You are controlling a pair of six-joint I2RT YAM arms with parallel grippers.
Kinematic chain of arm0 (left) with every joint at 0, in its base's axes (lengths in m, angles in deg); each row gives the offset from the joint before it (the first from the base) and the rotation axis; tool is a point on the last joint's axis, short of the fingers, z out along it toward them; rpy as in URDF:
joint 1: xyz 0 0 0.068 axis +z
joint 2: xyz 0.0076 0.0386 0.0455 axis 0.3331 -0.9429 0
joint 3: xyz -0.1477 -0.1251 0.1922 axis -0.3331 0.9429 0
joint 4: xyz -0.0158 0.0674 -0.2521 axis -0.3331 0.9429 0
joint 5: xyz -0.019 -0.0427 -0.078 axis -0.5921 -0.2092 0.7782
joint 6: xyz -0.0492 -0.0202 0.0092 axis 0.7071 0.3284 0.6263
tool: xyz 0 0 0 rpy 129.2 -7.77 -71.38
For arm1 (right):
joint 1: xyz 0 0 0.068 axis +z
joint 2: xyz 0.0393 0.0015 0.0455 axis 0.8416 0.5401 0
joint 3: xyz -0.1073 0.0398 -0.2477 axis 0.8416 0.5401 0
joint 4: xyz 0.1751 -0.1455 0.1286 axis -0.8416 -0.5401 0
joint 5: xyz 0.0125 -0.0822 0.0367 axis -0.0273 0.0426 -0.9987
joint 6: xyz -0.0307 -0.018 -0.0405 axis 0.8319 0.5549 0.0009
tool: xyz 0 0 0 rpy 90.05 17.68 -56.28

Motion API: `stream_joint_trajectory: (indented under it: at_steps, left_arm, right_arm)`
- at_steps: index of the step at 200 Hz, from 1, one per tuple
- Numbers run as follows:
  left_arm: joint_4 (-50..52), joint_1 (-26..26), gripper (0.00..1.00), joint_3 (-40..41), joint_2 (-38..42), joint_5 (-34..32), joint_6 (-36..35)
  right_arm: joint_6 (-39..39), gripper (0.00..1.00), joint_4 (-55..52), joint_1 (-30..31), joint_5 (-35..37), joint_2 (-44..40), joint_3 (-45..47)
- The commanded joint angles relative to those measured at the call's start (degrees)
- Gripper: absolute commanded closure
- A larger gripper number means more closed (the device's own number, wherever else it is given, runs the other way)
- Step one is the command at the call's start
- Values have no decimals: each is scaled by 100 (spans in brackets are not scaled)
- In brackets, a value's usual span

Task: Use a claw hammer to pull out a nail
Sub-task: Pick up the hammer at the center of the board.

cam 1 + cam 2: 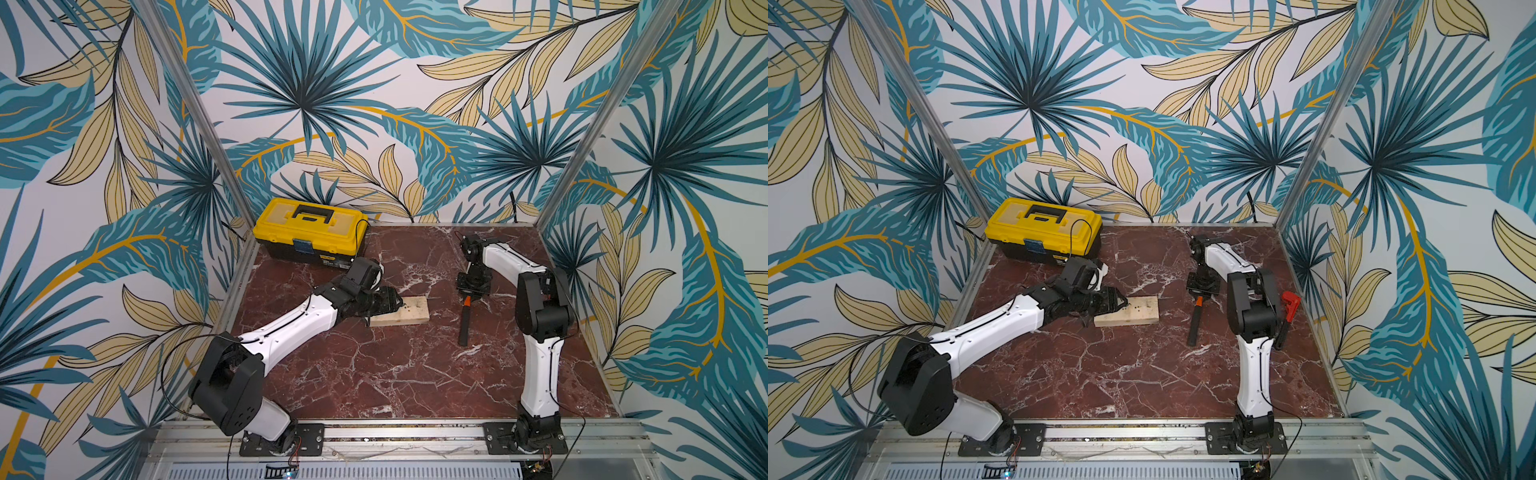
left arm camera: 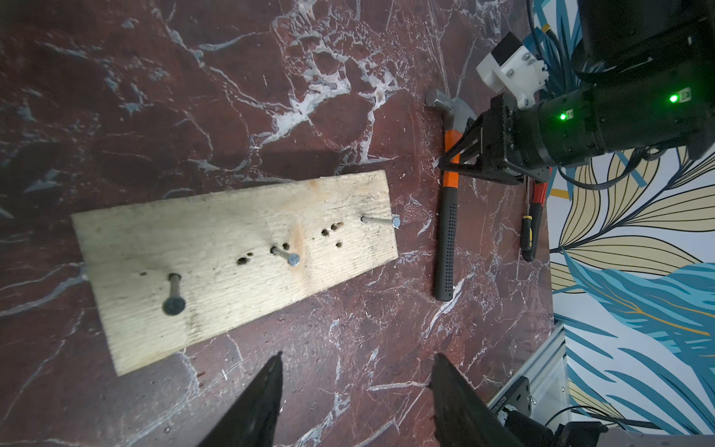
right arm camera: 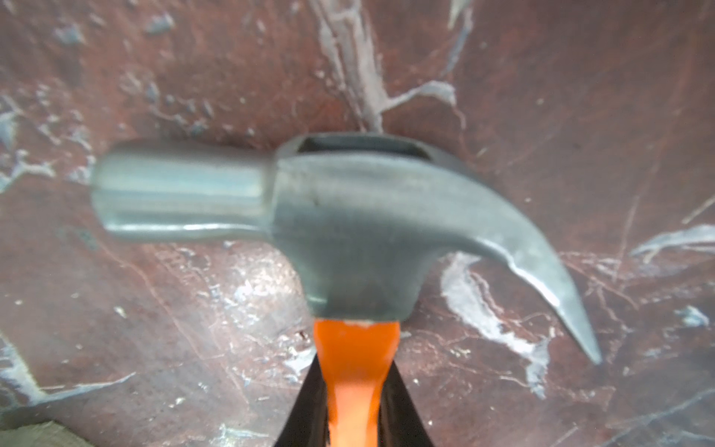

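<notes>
The claw hammer (image 1: 464,328) (image 1: 1194,326) lies flat on the marble table, silver head toward the back wall and black lower shaft toward the front. My right gripper (image 1: 468,298) (image 1: 1200,300) (image 3: 354,371) is shut on its orange upper shaft just below the head (image 3: 348,216). Left of it lies a wooden board (image 1: 409,312) (image 1: 1138,311) (image 2: 232,263) with three nails standing out of it (image 2: 176,294) (image 2: 286,255) (image 2: 381,220). My left gripper (image 1: 398,301) (image 1: 1122,301) (image 2: 356,356) is open at the board's left end, holding nothing.
A yellow toolbox (image 1: 309,232) (image 1: 1042,232) stands shut in the back left corner. A red-headed tool with a dark shaft (image 1: 1289,305) (image 2: 531,236) lies by the right wall, behind my right arm. Metal frame rails edge the table.
</notes>
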Motion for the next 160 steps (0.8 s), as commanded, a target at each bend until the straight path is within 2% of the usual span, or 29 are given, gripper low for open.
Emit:
stream_joint_trajectory:
  at_steps: [1,76,121,160]
  left_arm:
    - [20,-22,38,-167,-58,-39,-38]
    - [20,-21,38,-350,-236,-42,-84]
    - [20,-22,38,-450,-276,-27,-93]
    - [16,-22,37,-708,-300,65,-119]
  right_arm:
    - [90,98,-4,10,35,-110,167]
    - [232,100,233,36,210,-1169,650]
    - [238,100,329,97,0,-1655,783]
    - [439,100,333,406,-231,-2294,682]
